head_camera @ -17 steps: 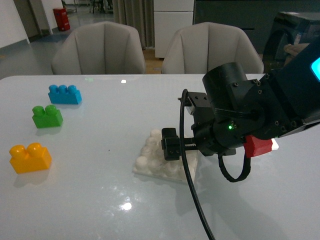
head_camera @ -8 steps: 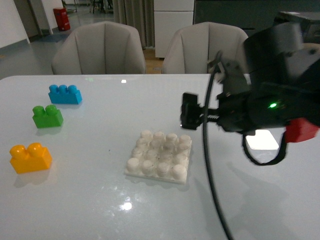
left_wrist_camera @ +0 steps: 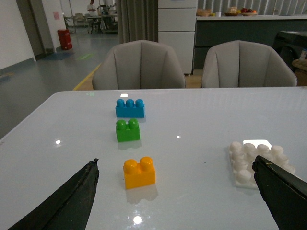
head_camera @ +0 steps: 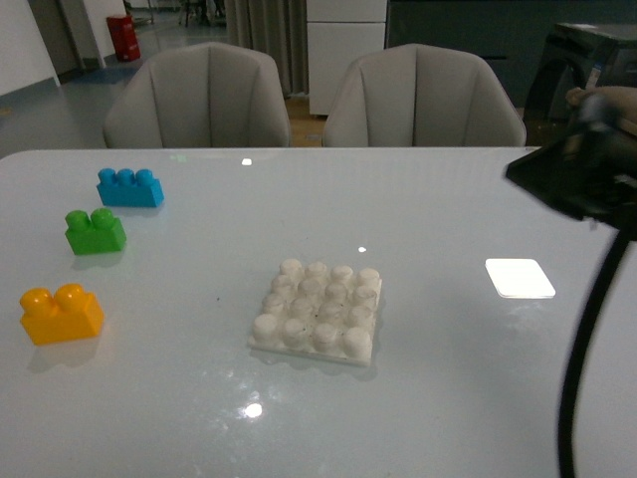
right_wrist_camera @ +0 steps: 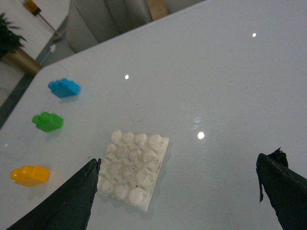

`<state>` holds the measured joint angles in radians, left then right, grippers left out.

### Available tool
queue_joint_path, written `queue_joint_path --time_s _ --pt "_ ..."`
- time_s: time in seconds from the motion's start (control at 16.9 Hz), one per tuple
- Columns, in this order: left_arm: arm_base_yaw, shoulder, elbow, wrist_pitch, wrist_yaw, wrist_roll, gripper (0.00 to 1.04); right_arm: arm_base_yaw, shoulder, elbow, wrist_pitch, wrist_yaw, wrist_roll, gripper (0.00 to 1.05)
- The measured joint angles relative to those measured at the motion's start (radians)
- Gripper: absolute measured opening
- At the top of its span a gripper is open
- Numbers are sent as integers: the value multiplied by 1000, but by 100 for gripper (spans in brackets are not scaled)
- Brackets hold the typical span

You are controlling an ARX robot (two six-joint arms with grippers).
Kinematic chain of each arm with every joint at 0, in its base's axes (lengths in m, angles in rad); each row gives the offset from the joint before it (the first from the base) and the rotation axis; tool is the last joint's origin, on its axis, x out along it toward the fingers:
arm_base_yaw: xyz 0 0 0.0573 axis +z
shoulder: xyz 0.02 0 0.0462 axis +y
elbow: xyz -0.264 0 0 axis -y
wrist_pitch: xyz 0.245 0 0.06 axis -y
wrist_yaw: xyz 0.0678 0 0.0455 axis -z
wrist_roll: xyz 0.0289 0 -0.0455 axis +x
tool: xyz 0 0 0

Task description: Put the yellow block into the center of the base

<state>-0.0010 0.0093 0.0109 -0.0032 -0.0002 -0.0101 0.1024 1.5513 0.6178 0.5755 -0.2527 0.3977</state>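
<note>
The yellow block (head_camera: 61,314) (left_wrist_camera: 139,172) (right_wrist_camera: 29,175) lies alone near the table's front left, studs up. The base (head_camera: 318,311) (left_wrist_camera: 256,160) (right_wrist_camera: 132,167), a white studded plate, lies flat mid-table with nothing on it. My left gripper (left_wrist_camera: 177,189) is open and hovers well short of the yellow block, which shows between its dark fingers (left_wrist_camera: 72,201). My right gripper (right_wrist_camera: 180,191) is open above the table, the base near one finger (right_wrist_camera: 72,199). In the front view only the right arm (head_camera: 582,184) shows, at the right edge.
A green brick (head_camera: 95,231) and a blue brick (head_camera: 129,187) sit behind the yellow block. A plain white rectangle (head_camera: 519,278) of reflected light shows right of the base in the front view. Two grey chairs (head_camera: 204,95) stand behind the table. A black cable (head_camera: 582,349) hangs at the right.
My right arm has risen and pulled back to the right, off the base. The base now lies uncovered, slightly shifted left from a second ago.
</note>
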Motion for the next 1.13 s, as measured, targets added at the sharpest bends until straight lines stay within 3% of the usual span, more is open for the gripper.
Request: queue_joint_path --time_s 0.24,0.3,0.36,0.42,0.53,0.77,0.89,1.13 --pt "0 0 0 0 0 0 98 -203 -531 -262 -209 -113 12 98" --pt "0 0 0 0 0 0 98 -243 -667 -318 -165 -89 -26 95" --pt "0 0 0 0 0 0 98 -275 -810 -387 -104 24 -147 82" --pt "0 0 0 0 0 0 98 -295 -974 -463 -201 69 -270 67" --pt "0 0 0 0 0 0 98 -287 -1191 -540 -346 67 -354 43" --pt "0 0 0 0 0 0 98 -221 -1302 -563 -384 132 -385 4" --pt "0 0 0 -1 -1 0 98 -109 -1336 -578 -406 238 -391 2" --pt "0 0 0 0 0 0 98 -103 -1408 -606 -449 253 -393 2"
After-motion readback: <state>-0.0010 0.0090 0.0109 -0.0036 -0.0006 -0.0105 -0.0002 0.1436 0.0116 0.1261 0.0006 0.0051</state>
